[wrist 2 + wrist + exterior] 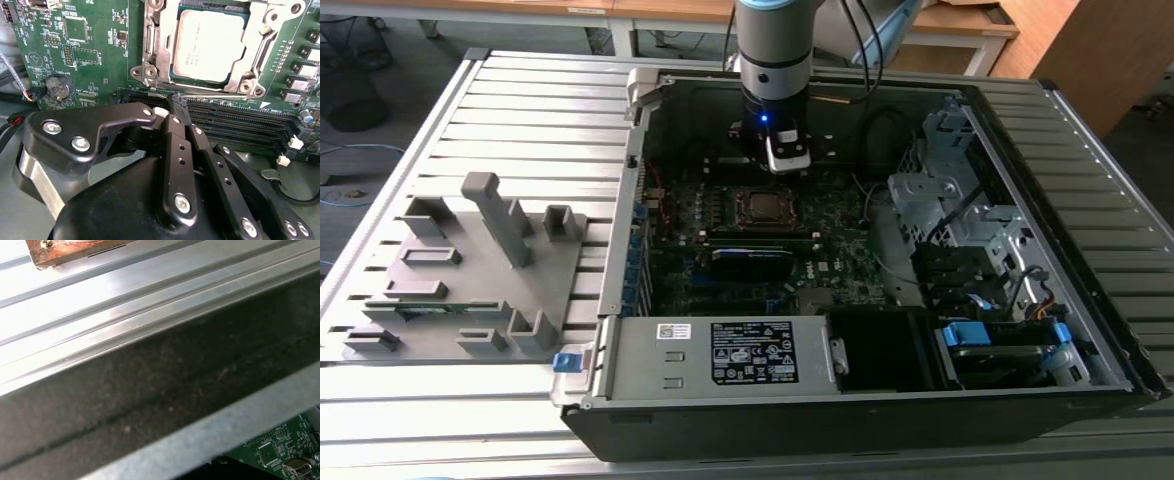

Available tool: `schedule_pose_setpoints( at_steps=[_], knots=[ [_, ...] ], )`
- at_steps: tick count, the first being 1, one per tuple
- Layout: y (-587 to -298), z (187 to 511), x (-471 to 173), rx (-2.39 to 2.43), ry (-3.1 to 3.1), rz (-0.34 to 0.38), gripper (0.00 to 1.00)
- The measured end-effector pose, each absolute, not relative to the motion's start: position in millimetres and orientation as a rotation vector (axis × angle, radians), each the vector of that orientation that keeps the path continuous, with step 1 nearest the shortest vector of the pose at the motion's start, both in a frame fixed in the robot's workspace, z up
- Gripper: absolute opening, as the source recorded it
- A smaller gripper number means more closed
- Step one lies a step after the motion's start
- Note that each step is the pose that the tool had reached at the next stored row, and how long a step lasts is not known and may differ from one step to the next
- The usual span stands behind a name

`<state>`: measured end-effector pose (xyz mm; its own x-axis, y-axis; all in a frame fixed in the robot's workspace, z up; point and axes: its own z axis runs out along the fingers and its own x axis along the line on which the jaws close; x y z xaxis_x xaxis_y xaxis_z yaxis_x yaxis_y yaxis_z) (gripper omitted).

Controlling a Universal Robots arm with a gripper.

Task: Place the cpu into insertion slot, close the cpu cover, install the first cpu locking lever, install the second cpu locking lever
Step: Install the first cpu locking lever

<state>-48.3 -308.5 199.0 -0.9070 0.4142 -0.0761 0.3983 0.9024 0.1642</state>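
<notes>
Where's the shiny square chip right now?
In the second wrist view the cpu sits in the insertion slot on the green motherboard, just past the gripper and memory slots.

Slatted metal table (534, 100) carries an open computer case (854, 428) from centre out to 3 o'clock, with a grey moulded fixture (467, 290) just beside it at 9 o'clock.

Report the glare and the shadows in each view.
First wrist view: the slatted metal table glares almost white, while the case wall beside it is dark. Second wrist view: a soft reflection lies on the cpu, and the gripper is dark and shadowed. Exterior view: the room light is even, but the motherboard lies in dim shade.
</notes>
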Motion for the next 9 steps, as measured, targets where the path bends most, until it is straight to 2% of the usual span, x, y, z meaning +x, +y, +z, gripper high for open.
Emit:
schedule_pose_setpoints(
  at_steps=[9],
  knots=[
    [-309.2, 198.9, -48.3, 0.632, 2.956, 0.206, 0.11]
  ],
)
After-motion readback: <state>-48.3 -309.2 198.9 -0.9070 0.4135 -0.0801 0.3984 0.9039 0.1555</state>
